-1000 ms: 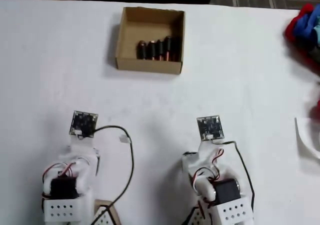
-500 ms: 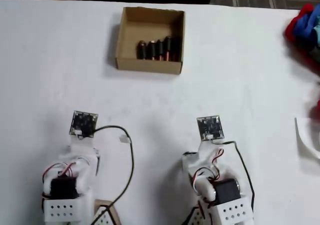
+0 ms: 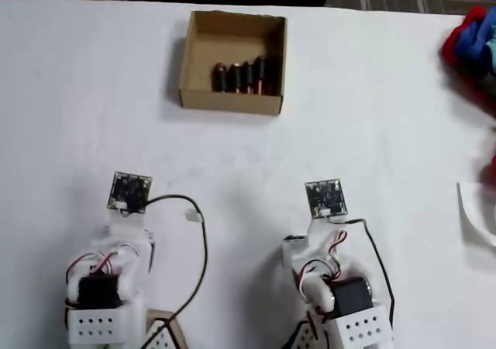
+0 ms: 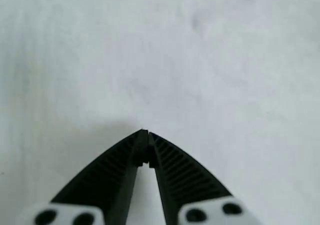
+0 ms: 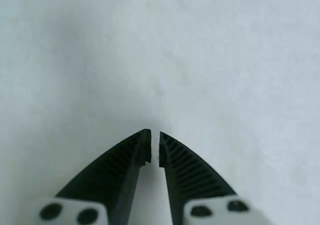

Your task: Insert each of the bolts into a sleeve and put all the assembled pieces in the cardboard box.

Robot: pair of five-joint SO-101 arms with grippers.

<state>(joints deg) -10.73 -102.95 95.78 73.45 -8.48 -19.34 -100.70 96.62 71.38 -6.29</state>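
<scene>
high view: from here i get the cardboard box point(image 3: 232, 35), which sits on the far side of the white table point(image 3: 387, 116), well apart from both arms. inside it the assembled pieces point(image 3: 246, 77) lie side by side in one tight row against the box wall nearest the arms. each piece's long axis runs from the arms' side toward the far side. i count about four dark cylinders with some coppery metal between them, but they are packed so close that i can't fix the number. two arms are folded back at the near edge, one point(image 3: 105, 287) below the box's left side and the other point(image 3: 341, 287) further right. i can't tell which is which from this angle. a red and blue bundle point(image 3: 473, 39) lies at the right edge.

left wrist view: this gives me the fingers, which the high view hides. the left gripper point(image 4: 145, 135) is fully closed, tips touching, with nothing between them, over bare table.

right wrist view: the right gripper point(image 5: 155, 137) is all but closed, with a thin slit between the tips. it is holding nothing, with bare table beneath.
</scene>
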